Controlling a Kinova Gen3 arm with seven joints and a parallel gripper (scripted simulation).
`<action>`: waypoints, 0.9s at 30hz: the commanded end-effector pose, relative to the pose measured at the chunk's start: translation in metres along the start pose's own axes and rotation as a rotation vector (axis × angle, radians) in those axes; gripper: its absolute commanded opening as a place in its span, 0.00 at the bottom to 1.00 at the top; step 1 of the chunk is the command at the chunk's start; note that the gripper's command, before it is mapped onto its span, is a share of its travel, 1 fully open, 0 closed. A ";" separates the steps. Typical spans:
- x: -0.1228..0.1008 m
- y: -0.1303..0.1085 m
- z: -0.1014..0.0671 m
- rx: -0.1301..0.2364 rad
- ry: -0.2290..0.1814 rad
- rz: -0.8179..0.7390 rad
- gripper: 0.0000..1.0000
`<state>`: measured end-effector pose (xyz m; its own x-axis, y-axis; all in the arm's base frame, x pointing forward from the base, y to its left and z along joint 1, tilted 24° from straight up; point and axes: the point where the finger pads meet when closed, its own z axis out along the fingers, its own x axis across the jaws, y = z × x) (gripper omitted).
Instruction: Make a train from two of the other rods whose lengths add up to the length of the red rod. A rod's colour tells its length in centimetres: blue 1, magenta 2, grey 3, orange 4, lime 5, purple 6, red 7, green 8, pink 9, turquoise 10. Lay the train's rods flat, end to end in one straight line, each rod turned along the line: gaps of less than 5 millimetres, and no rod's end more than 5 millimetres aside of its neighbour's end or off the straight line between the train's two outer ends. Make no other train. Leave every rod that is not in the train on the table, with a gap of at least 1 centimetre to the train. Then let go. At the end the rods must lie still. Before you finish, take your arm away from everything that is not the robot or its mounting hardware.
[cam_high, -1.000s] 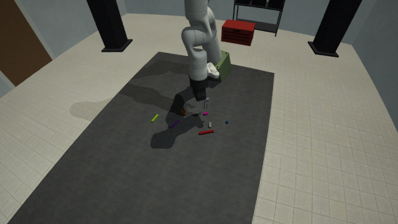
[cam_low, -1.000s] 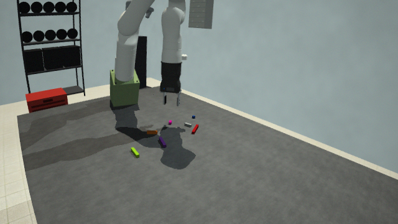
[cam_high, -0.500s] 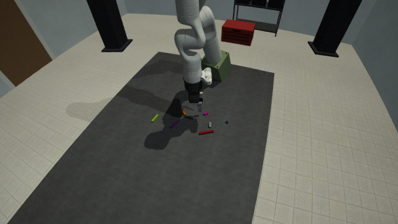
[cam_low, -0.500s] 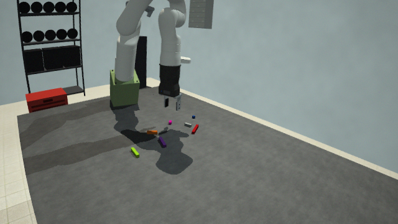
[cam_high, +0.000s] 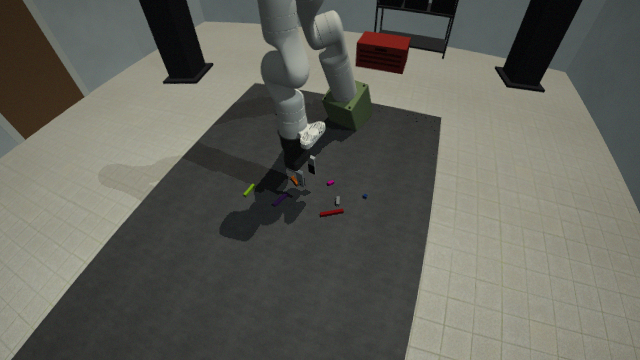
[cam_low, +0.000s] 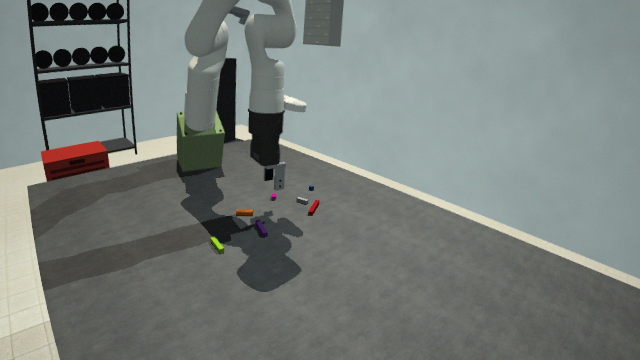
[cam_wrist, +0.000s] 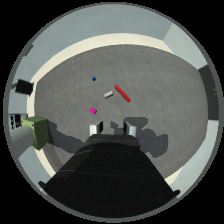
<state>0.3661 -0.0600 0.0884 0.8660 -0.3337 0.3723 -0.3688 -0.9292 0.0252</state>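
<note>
The mat (cam_high: 350, 280) looks a matt, faintly grainy dark grey; the arm's shell (cam_low: 202, 90) smooth satin white; the pedestal (cam_low: 200, 150) flat matt green.

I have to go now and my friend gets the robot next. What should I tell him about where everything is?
Gripper: open, holding nothing, hanging above the mat.
Rods all lie apart on the mat: red rod, grey rod, blue rod, magenta rod, orange rod, purple rod, lime rod.
Done: no train yet.
Left: join two rods that add to seven, such as orange and grey, end to end, away from the rest, then pull the arm back.
</note>
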 end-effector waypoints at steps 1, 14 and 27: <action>0.014 0.022 0.002 0.001 0.003 0.131 1.00; 0.048 0.068 0.005 0.005 0.005 0.620 1.00; 0.073 0.119 0.006 0.010 0.012 1.077 1.00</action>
<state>0.3899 -0.1865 0.1135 0.1123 -0.9719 0.2068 -0.9283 -0.1769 -0.3271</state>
